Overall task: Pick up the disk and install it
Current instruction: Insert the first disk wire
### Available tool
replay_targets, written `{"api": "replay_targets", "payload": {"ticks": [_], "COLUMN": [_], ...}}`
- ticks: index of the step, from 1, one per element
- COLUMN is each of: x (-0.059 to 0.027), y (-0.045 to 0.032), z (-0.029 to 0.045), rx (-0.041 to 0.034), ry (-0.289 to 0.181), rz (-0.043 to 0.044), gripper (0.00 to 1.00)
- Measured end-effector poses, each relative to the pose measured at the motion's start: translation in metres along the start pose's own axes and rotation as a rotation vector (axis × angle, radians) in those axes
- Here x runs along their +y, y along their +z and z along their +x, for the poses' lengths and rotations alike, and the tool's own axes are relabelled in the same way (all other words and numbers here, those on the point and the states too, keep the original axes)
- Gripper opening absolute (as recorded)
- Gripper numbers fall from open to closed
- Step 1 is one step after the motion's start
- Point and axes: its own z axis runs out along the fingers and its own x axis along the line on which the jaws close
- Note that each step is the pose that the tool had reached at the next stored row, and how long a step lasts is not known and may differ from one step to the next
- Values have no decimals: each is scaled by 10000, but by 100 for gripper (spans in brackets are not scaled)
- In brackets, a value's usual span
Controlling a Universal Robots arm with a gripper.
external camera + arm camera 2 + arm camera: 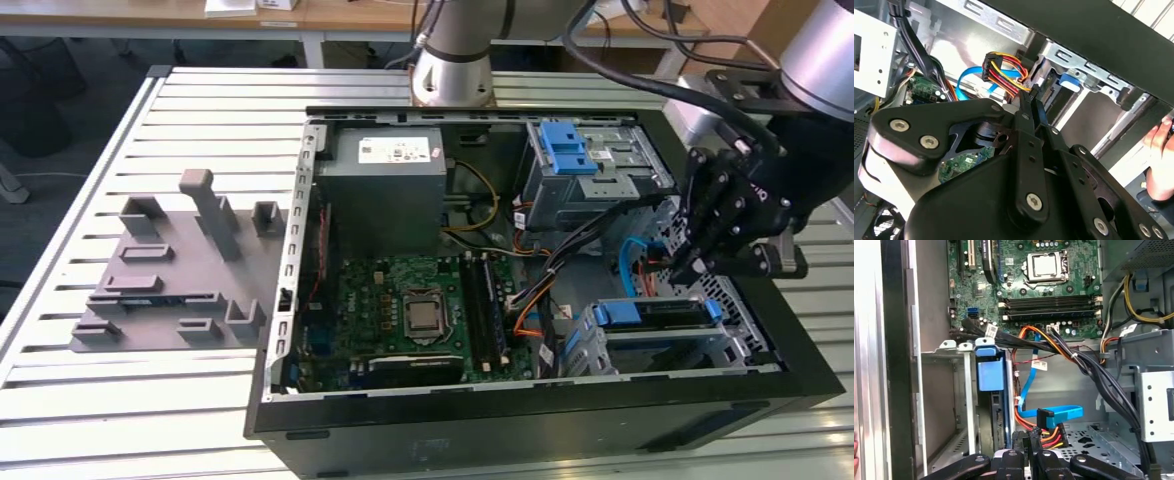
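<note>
The clenched gripper (699, 268) hangs at the exterior view's right; the first wrist view shows the blue-framed disk (990, 375) seated in its bay.

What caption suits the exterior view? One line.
Black pincer poised in open black computer case near blue-handled drive bay.

1. We see a slatted metal table (200, 100) carrying everything.
2. An open black computer case (534, 420) lies on it, toward the exterior view's right.
3. A grey fixture plate (174, 275) with upright blocks lies beside the case.
</note>
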Motion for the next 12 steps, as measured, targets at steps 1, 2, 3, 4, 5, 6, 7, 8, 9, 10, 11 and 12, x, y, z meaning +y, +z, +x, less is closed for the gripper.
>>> {"api": "replay_targets", "payload": {"ticks": [1,2,3,4,5,6,7,8,9,10,11,12], "x": [2,3,4,5,7,10,13,17,22,26,29,29], "y": [3,4,6,9,11,13,16,19,22,26,29,33], "z": [22,44,65,83,97,107,112,115,119,122,128,139], "rx": [-9,-13,-25,-44,-67,-87,-114,-146,-181,-215,-255,-297], "ry": [-6,-12,-17,-24,-35,-57,-84,-113,-143,-165,-181,-188], "rz": [7,14,22,29,35,40,45,48,53,64,81,100], "gripper": [17,17,17,17,17,17,17,17,17,17,17,17]}}
